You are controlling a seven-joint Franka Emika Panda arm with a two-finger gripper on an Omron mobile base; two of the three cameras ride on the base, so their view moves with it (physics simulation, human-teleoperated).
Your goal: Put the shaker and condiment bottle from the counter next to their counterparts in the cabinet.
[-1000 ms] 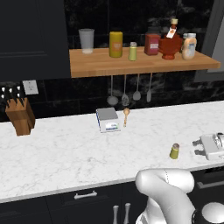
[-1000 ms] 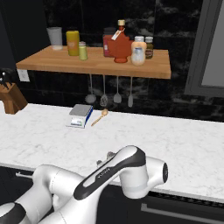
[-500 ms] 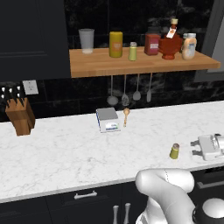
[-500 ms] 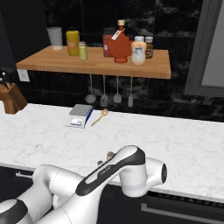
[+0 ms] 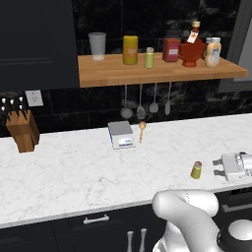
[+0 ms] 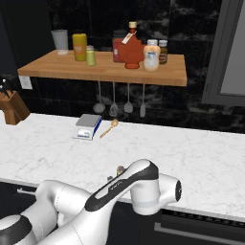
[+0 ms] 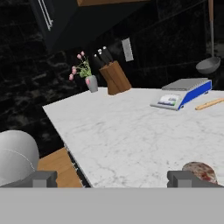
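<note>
No writing can be read: the red jar's (image 5: 171, 49) label and the bottle's (image 5: 192, 49) white neck tag are too small. On the counter (image 5: 74, 172), left to right, stand one knife block (image 5: 22, 132), one scale (image 5: 121, 134), one wooden spoon (image 5: 141, 131) and one shaker (image 5: 196, 170) near the front edge. The shelf (image 5: 113, 74) holds seven containers, the bottle fifth, above four hanging utensils (image 5: 146, 101). Only the gripper has shifted slightly since half a second ago. The gripper (image 7: 113, 178) is spread wide and holds nothing, with the shaker's cap just beside one fingertip (image 7: 181, 177).
</note>
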